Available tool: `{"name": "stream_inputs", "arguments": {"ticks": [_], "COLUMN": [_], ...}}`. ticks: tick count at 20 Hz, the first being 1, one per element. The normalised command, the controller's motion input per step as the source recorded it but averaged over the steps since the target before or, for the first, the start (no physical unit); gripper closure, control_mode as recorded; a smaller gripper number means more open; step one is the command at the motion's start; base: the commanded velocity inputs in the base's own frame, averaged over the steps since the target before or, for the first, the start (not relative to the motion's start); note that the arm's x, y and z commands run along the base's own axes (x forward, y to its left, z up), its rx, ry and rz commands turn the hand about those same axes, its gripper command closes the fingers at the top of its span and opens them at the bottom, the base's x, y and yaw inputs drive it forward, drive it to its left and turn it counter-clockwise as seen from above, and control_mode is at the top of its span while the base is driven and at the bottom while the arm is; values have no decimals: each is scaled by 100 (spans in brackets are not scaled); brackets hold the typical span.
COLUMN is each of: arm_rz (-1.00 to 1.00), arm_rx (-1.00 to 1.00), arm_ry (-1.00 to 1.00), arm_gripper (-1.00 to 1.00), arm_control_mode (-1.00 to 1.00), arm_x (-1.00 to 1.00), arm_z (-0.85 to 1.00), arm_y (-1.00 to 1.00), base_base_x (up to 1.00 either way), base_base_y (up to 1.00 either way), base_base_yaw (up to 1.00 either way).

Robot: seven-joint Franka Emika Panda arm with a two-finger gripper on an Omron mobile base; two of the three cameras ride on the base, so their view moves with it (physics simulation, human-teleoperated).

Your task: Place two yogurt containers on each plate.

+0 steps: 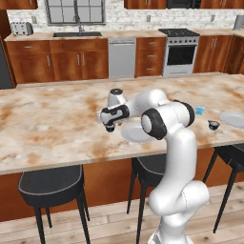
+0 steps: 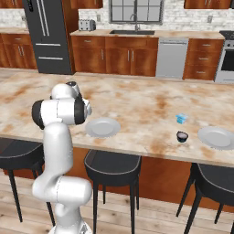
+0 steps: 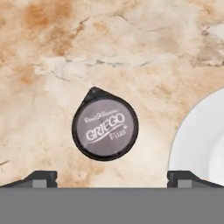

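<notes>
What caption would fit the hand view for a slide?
Open gripper poised above a dark yogurt cup on the marble counter, beside a plate's rim.

Light: bright, even and diffuse; no single source can be told.
Shadows: none seen under the stools (image 1: 50, 187).
Glare: soft sheen noted on the arm (image 1: 178, 143).
Sharpness: base views coarse and pixelated; the hand view crisper, lid lettering readable.
</notes>
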Motion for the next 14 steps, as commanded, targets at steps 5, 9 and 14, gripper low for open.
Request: {"name": "stream_inputs", "arguments": {"ticks": [5, 9, 14], "arm_rz": [0, 0, 0], "arm_rx": [0, 0, 0], "arm_ry": [0, 0, 0], "arm_gripper": [-100, -100, -100], "arm_control_mode": [-100, -100, -100], "arm_x": [37, 28, 0], "arm_z": [-4, -4, -20], "arm_y": [13, 2, 0], "base_base_x": [0, 0, 0], "base_base_y": [0, 0, 0], "base_base_yaw": [0, 0, 0]}}
